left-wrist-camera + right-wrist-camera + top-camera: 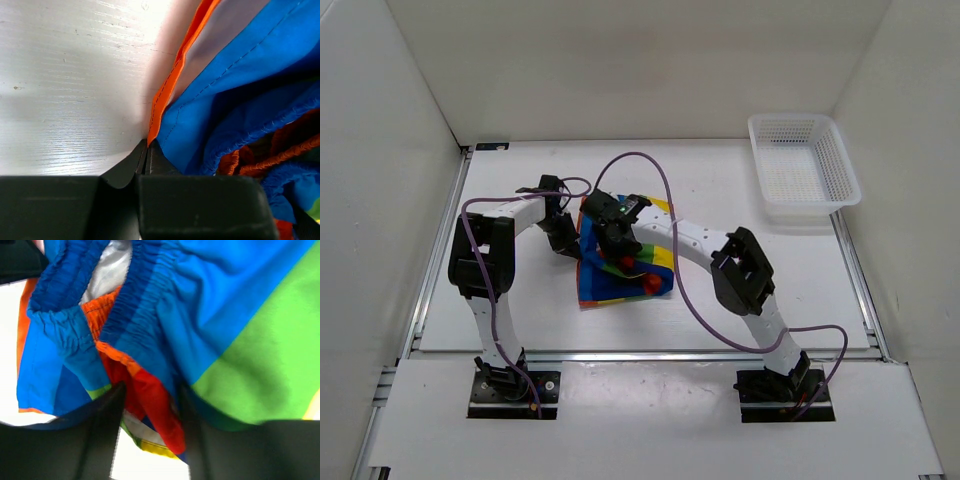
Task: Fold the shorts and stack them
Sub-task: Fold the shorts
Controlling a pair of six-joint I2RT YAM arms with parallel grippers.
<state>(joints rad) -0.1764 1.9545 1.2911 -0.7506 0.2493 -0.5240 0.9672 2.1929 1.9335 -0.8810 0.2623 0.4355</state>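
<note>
The rainbow-striped shorts [605, 285] lie bunched in the middle of the table, partly under both wrists. My left gripper [563, 237] sits at their left edge. In the left wrist view it [148, 145] is shut, its tips pinching the orange hem of the shorts [240, 75]. My right gripper [619, 252] hangs over the middle of the cloth. In the right wrist view its fingers [150, 392] stand apart, with a red fold of the shorts [260, 340] hanging between them and white table showing beside that fold. The blue elastic waistband [140, 295] lies just beyond.
A white mesh basket [788, 120] stands at the back right corner of the table. White walls close in the table at the back and on both sides. Purple cables loop over each arm.
</note>
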